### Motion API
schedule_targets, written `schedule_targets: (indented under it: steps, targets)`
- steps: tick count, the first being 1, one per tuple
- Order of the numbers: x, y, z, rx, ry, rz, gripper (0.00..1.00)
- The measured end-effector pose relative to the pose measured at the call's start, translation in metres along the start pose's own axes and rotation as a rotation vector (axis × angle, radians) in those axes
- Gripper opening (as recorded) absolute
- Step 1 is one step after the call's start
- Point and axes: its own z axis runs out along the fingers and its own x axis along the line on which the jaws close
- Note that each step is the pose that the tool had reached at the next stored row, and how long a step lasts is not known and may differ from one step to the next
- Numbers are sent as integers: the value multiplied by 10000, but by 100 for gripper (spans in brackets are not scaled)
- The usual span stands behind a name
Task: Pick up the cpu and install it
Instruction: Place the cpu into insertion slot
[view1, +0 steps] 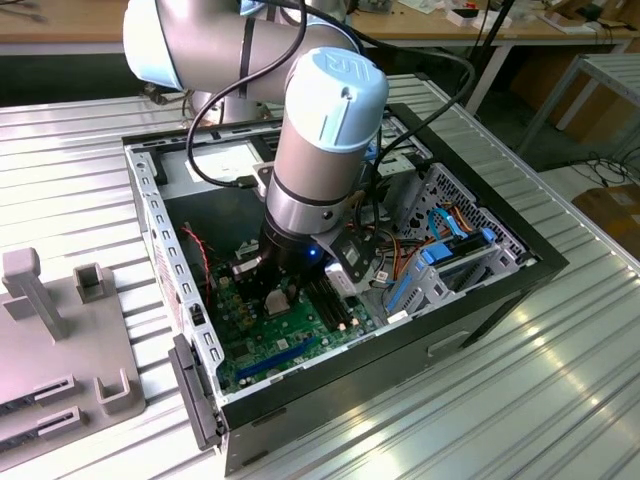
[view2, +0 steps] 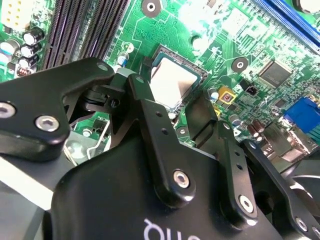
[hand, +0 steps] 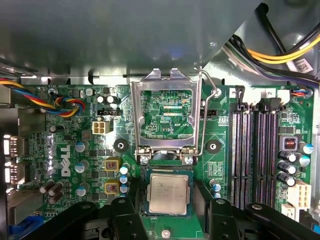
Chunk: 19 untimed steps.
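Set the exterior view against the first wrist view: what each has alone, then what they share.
Exterior view: the arm, the open computer case and a grey fixture beside it. First wrist view: the cpu lying flat in its socket. Shared: the green motherboard and the gripper over it.

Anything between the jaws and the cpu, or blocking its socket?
Nothing visible. The cpu lies flat in the socket, with the jaws of the gripper open on either side of it. The metal load frame is hinged up, away from the socket.
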Motion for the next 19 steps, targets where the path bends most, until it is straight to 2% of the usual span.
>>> schedule_targets:
  steps: [8,15,16,17,19]
  targets:
    - [1,15,-18,0,0,18,55]
    - [1,15,-19,38,1,33,55]
    - [1,15,-19,39,1,34,53]
    - [-1,15,-18,40,-8,33,47]
    - [1,15,-19,39,3,36,47]
